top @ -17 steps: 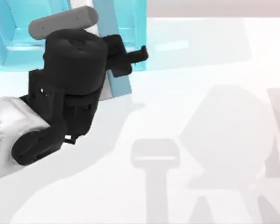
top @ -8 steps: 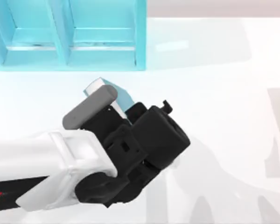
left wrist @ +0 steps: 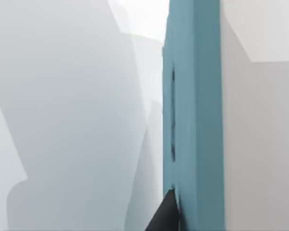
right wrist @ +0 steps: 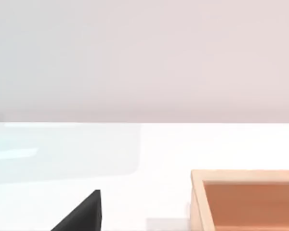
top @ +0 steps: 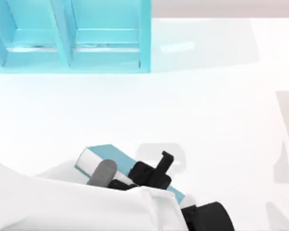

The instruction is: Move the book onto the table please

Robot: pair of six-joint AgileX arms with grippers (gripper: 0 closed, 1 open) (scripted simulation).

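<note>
My left gripper, clamped on the book, has swung it clear of the teal shelf toward the near table; it looks low enough to set down soon.

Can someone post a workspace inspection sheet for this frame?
Surface: glossy white table, bare across its middle.
Job's things: thick teal-blue book with whitish page edges, out of the shelf, over the table's near left part.
Clutter: orange-brown open box in the right wrist view.
Grippers: left gripper clamped on the book; right gripper fingertip parked.
Cables: nothing seen.
Surroundings: teal compartmented shelf at far left; pale wall behind.
</note>
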